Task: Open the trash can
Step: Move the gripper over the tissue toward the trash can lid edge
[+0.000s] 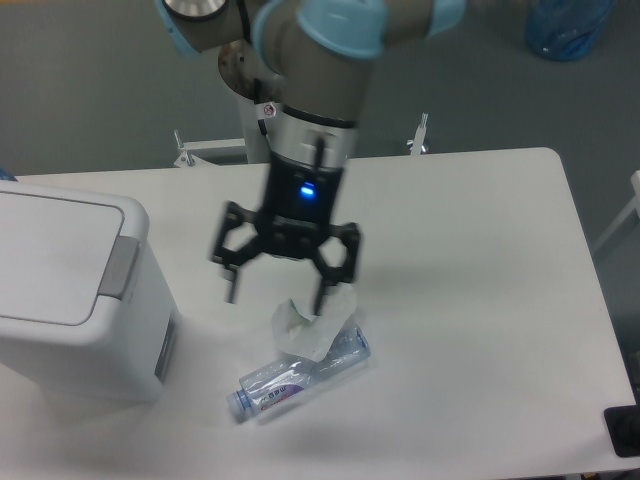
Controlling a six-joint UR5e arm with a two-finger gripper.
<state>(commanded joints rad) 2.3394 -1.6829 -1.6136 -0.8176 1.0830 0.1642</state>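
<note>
The trash can (pixel 70 300) is a large white boxy bin at the left edge of the table, its flat lid down and a grey push tab (pixel 119 268) on its right rim. My gripper (pixel 279 296) hangs open in the air to the right of the bin, fingers pointing down, with nothing between them. It is roughly over the table's middle, just above and left of a crumpled tissue. A gap of bare table separates it from the bin's tab.
A crumpled white tissue (pixel 312 326) lies on a clear plastic bottle (pixel 300 376) lying on its side near the table's front. The arm's base column (pixel 270 120) stands behind the table. A dark object (pixel 624 430) sits at the front right corner.
</note>
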